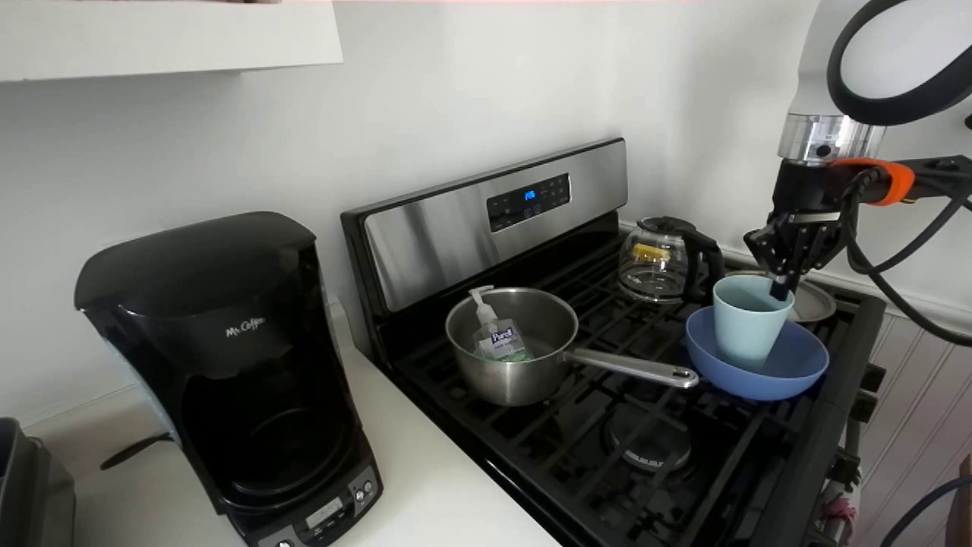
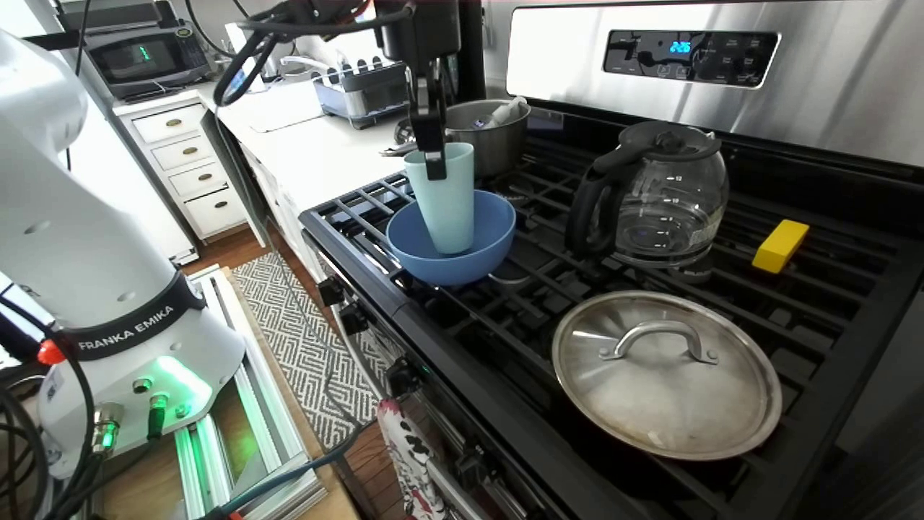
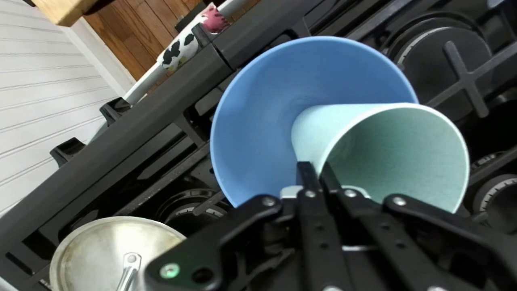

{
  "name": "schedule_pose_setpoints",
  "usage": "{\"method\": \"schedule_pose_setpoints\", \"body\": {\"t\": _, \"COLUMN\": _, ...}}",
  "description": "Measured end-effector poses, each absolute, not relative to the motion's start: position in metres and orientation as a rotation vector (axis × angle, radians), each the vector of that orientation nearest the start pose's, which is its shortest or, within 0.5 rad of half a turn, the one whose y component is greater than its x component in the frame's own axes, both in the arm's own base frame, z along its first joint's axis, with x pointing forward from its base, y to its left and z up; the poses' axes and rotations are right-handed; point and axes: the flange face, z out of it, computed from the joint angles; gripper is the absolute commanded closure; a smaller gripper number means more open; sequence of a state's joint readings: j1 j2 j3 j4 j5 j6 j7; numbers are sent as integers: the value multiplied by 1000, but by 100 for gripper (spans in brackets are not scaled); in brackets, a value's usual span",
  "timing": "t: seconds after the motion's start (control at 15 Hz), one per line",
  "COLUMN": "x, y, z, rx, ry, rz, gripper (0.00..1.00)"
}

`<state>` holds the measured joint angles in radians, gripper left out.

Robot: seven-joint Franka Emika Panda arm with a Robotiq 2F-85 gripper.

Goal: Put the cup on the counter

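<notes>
The cup (image 1: 748,330) is down inside the bowl (image 2: 451,269), roughly upright, the hand (image 3: 319,171) pinching its rim from inside and out; whether its base touches, I can't tell from here. Near it on the stove (image 1: 683,494) I see the pot (image 1: 509,384), carafe (image 2: 668,202) and lid (image 2: 671,393); beside the stove, the coffee maker (image 1: 197,281) stands on the white table (image 1: 429,463)

Counter (image 1: 437,486) cut off at six o'clock in an exterior view, lid (image 1: 814,302) there partly hidden by cup (image 1: 748,334) at three o'clock

Coffee maker (image 1: 220,327) reads Mr. Coffee; bottle (image 1: 501,339), Purell; arm (image 2: 90,274), FRANKA EMIKA.
</notes>
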<state>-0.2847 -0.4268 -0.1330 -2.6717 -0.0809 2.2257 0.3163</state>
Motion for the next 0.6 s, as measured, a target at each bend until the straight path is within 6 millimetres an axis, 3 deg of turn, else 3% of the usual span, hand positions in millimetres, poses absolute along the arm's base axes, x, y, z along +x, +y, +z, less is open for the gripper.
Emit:
{"method": "schedule_pose_setpoints", "body": {"t": 0.13, "x": 349, "y": -142, "z": 395, "rx": -2965, "ry": 1015, "rz": 3, "gripper": 99}}
{"method": "schedule_pose_setpoints", "body": {"t": 0.33, "x": 346, "y": -115, "z": 449, "rx": -2995, "ry": 947, "rz": -150, "gripper": 99}}
{"method": "schedule_pose_setpoints", "body": {"t": 0.47, "x": 340, "y": -85, "z": 480, "rx": -3028, "ry": 853, "rz": -256, "gripper": 99}}
{"method": "schedule_pose_setpoints", "body": {"t": 0.6, "x": 334, "y": -44, "z": 492, "rx": -3032, "ry": 719, "rz": -240, "gripper": 99}}
